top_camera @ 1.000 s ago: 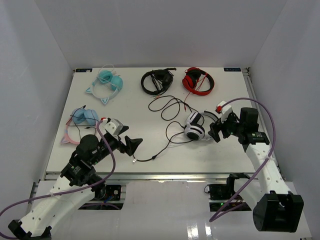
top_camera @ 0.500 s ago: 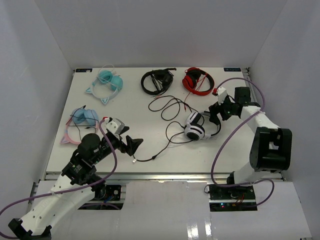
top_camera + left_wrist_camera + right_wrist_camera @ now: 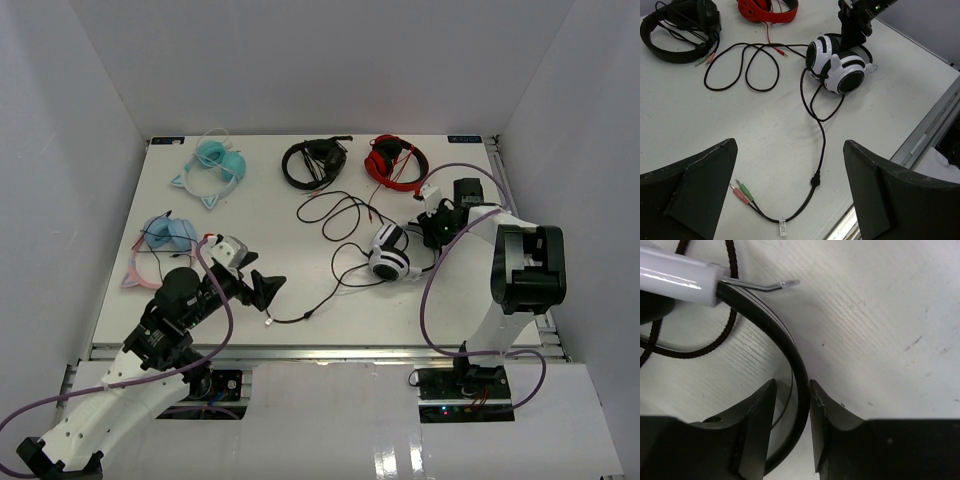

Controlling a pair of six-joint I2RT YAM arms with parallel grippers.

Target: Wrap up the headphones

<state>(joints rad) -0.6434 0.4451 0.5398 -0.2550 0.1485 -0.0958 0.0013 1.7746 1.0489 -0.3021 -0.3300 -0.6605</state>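
Five pairs on white

Five pairs of headphones lie on a white surface [image 3: 255, 218] boxed in by plain white walls [image 3: 300, 70]. The white headphones [image 3: 389, 251] sit right of centre, and their black cable [image 3: 815, 179] trails toward the near edge. The right end effector [image 3: 792, 385] is closing on their black headband strip, with a finger on either side. The left end effector [image 3: 790, 145] hangs spread wide above the plugs [image 3: 742, 192], holding nothing.

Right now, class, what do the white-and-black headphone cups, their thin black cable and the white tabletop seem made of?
Round white-and-black headphone cups: glossy hard plastic, judging by highlights.
Thin black cable: probably braided fabric sheath; woven texture shows.
White tabletop: likely painted wood; matt, faint grain lines.
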